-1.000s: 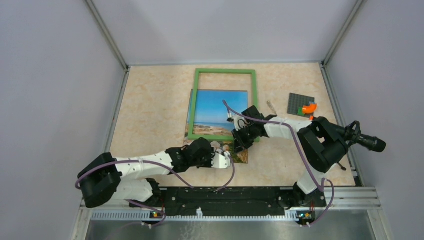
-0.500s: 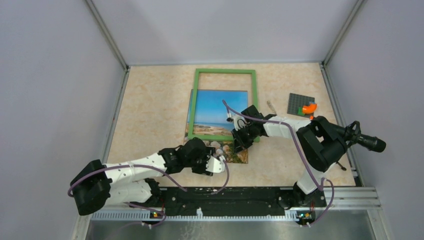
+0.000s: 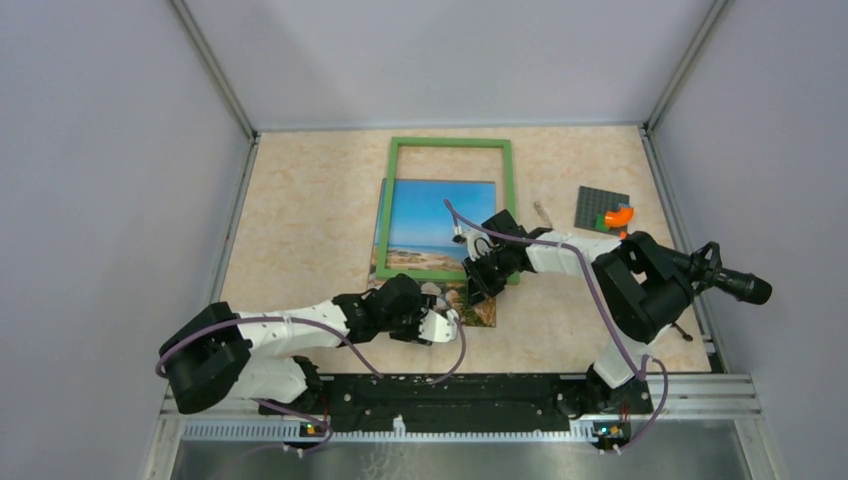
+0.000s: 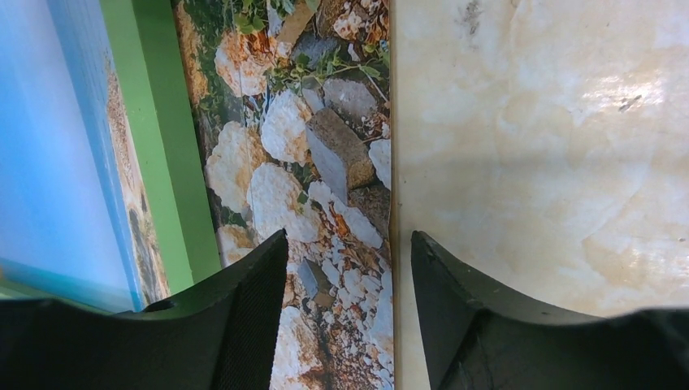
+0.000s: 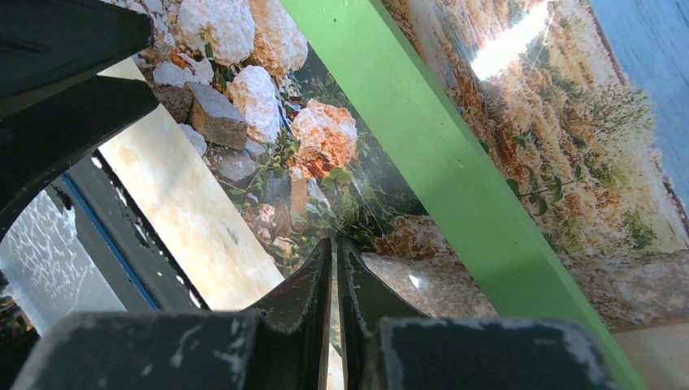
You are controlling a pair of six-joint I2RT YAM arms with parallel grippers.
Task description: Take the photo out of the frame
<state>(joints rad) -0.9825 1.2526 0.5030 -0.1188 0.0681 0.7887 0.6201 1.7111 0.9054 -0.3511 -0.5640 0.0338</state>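
The green frame [image 3: 450, 144] lies flat on the table. The photo [image 3: 440, 215] lies under it, slid toward the near edge, so its rocky strip pokes out past the frame's near bar [image 4: 158, 146]. My left gripper [image 3: 450, 325] is open low over that strip; the photo's [image 4: 325, 162] near edge runs between its fingers [image 4: 260, 309]. My right gripper [image 3: 478, 285] is shut, its tips [image 5: 335, 242] down on the photo [image 5: 325, 138] just near of the frame bar [image 5: 439, 154], with nothing seen between them.
A grey baseplate [image 3: 600, 208] with an orange and a green brick sits at the right, a small metal piece [image 3: 543, 213] beside it. Grey walls enclose the table on three sides. The black rail [image 3: 450, 390] runs along the near edge.
My left gripper went from shut to open, drew back toward the near edge, then moved forward over the photo's edge again. The right arm, frame and photo have not visibly moved.
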